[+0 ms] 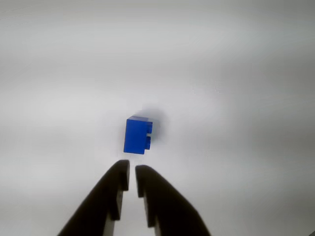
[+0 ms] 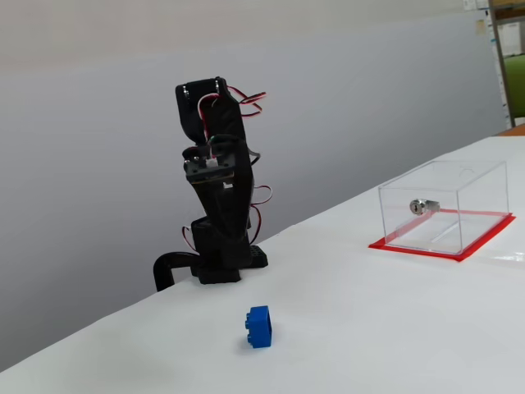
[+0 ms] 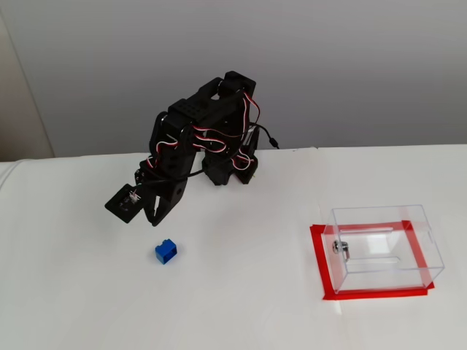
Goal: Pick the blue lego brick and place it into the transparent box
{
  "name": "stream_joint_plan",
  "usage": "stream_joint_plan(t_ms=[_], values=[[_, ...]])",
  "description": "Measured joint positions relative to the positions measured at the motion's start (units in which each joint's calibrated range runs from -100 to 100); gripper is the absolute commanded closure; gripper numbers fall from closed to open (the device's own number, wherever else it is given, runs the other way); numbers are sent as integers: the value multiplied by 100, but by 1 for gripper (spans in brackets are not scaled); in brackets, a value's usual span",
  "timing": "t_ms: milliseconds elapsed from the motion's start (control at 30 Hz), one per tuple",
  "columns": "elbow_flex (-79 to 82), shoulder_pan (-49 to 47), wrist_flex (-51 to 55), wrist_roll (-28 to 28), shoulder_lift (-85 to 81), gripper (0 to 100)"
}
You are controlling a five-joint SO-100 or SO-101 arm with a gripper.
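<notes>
The tool [image 1: 132, 181] is hanging above the white table [image 3: 241, 306] with its jaws nearly together, only a thin slit showing between the black tips, and gripping nothing. In the wrist view the blue lego brick [image 1: 137, 135] is lying on the table just beyond those tips, untouched. In a fixed view the transparent box [image 3: 383, 248] is sitting well to the right of the brick, on its red base edge, a small silver fitting [image 3: 341, 249] showing on its left wall.
</notes>
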Motion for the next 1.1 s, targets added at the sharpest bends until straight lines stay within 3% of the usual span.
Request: stream_joint_plan(t_ms=[333,867,1100], values=[[1227,-449,-17,0,-956,99],[1439,-438,-386,0,-1006,98],[1439,-438,-746,83,-617,80]])
